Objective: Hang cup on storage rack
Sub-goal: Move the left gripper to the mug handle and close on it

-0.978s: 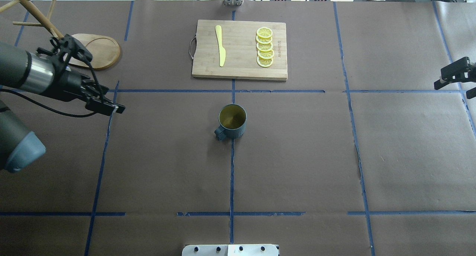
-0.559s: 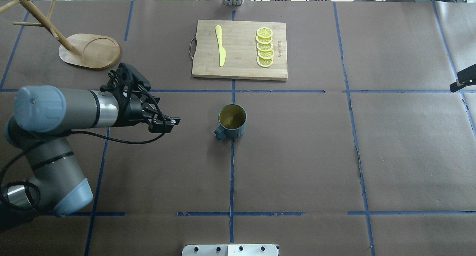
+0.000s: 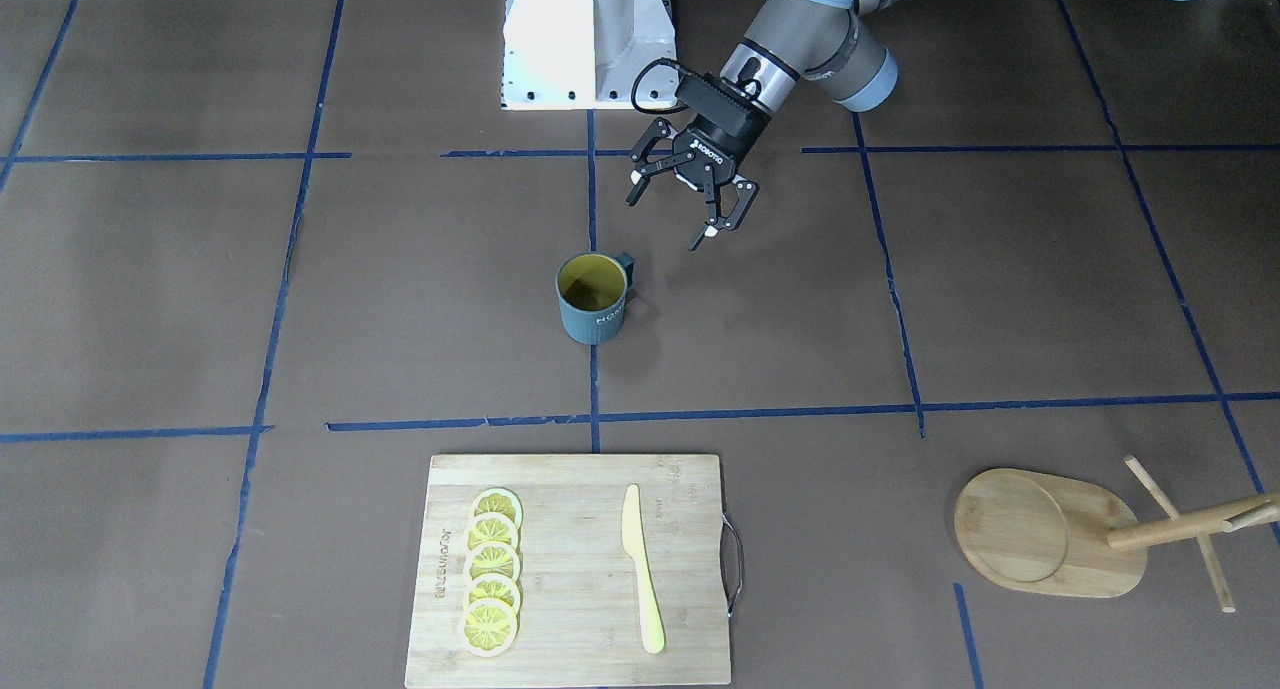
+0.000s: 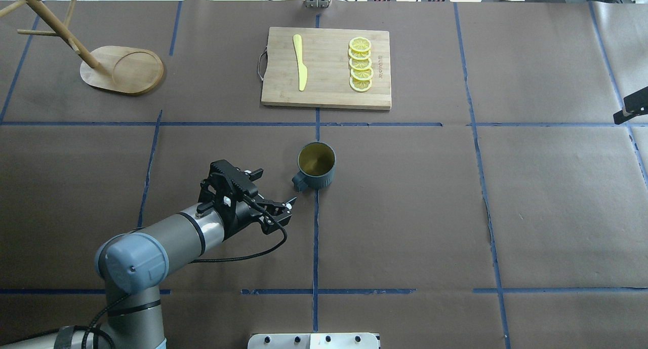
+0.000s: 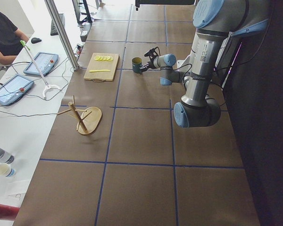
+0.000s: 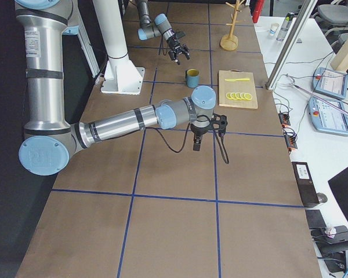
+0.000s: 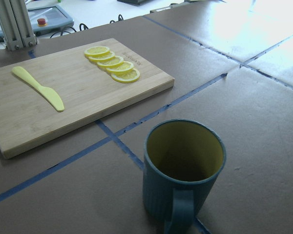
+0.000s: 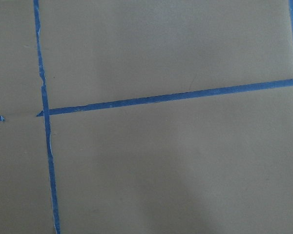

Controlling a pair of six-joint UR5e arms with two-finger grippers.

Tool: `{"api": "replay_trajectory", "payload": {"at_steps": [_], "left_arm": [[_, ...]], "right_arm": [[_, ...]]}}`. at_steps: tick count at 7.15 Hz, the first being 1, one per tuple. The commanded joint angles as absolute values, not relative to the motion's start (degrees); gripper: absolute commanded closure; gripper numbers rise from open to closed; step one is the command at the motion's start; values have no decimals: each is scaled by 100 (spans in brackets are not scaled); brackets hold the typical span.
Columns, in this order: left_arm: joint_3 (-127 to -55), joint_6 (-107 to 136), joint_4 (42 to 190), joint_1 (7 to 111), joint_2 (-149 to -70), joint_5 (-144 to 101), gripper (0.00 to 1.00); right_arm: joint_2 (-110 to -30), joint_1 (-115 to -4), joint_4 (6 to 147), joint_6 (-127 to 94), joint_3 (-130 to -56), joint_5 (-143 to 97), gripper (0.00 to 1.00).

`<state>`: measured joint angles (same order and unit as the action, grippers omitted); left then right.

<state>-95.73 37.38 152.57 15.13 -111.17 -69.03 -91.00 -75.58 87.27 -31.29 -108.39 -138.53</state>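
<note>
Your left gripper has swung away from the rack and come down close to the cup, on its handle side. Its jaws are wide open and hold nothing. The cup stands upright mid-table, far from the rack. It looks ready to grab. The right gripper is off to the side; it is open.

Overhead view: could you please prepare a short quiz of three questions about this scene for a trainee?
1. How many lemon slices lie on the cutting board?
2. The handle of the mug faces: A the cutting board, B the left gripper, C the mug tree.
3. True or false: the fingers of the left gripper are shut on the mug.
Key: 1 five; 2 B; 3 false, they are open and apart from it.
</note>
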Motion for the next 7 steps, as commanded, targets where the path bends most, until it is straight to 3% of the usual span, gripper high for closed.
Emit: {"api": "replay_trajectory", "payload": {"at_steps": [1, 7], "left_arm": [[-8696, 3823, 15777, 1389, -11608, -6618, 2], [-8455, 3788, 15794, 1389, -11654, -6609, 9]], "right_arm": [[-9106, -7559, 8719, -3129, -10846, -13878, 0], [-9053, -7550, 8719, -3138, -10846, -13869, 0]]}}
